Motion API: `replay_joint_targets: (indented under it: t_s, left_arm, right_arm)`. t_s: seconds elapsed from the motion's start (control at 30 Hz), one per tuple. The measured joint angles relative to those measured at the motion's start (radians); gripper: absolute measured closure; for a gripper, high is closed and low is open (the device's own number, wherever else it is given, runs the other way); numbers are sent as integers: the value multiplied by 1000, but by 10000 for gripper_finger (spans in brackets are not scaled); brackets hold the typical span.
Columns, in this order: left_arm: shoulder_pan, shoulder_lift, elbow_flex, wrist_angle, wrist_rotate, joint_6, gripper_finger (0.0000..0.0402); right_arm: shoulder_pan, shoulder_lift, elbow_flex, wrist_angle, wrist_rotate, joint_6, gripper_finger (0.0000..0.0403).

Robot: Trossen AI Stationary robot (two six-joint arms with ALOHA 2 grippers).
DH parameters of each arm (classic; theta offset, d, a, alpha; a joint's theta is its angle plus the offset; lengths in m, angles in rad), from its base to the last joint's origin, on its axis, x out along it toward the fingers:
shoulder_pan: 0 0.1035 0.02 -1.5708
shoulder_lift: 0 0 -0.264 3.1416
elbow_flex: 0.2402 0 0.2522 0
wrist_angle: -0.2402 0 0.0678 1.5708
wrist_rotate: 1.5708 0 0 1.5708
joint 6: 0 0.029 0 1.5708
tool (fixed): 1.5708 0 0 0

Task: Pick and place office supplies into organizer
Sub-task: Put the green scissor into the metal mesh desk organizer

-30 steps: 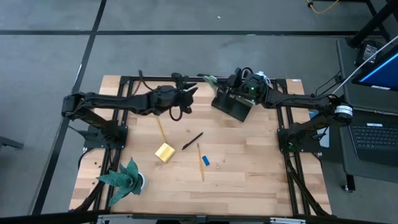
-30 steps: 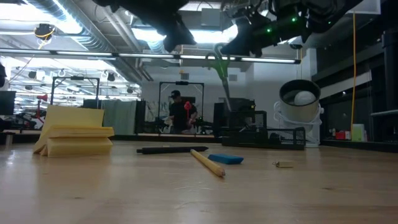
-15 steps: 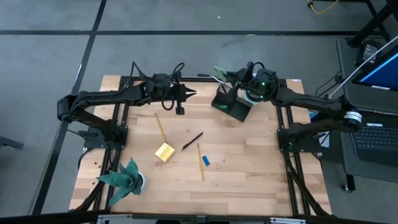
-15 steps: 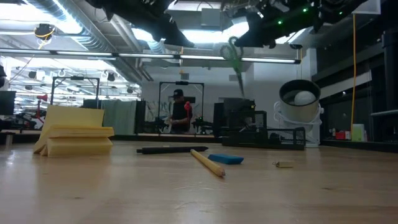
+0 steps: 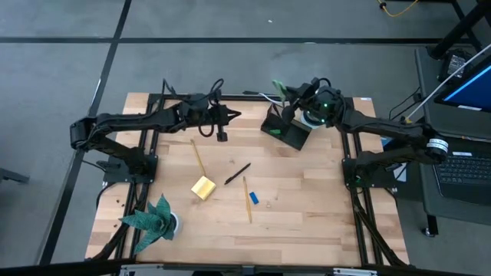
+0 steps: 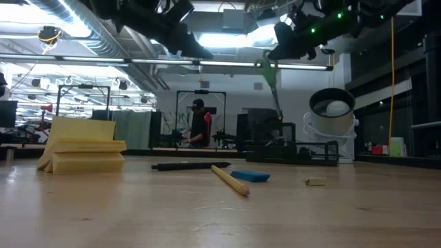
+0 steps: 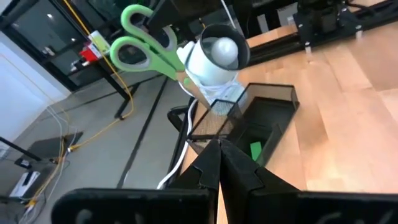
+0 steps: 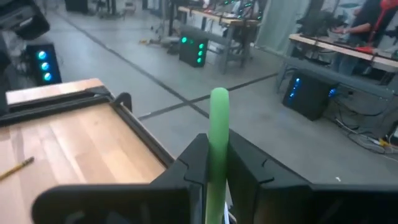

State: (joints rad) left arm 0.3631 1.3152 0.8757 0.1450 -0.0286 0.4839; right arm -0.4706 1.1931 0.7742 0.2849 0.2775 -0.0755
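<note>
My right gripper (image 5: 285, 95) clamped on the green-handled scissors (image 7: 144, 45), raised above the organizer (image 5: 285, 132), my left gripper (image 5: 234, 116) pinched together, empty, beside the organizer

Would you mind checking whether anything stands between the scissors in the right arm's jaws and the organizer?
Nothing visible does. The right gripper holds the scissors by a handle, blades hanging down over the organizer. Only open air shows beneath them in the low view. The white round device stands beside the organizer, not in the path.
</note>
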Motion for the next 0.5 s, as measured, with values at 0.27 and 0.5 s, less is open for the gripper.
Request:
replay_joint_targets:
  t_s: [0.27,0.5]
  left_arm:
    - [7,1,-53,84,-5,24,399]
    - [13,0,-53,91,-5,24,399]
  right_arm:
    - [0,0,-176,255,2,43,363]
    - [0,0,-314,436,56,46,363]
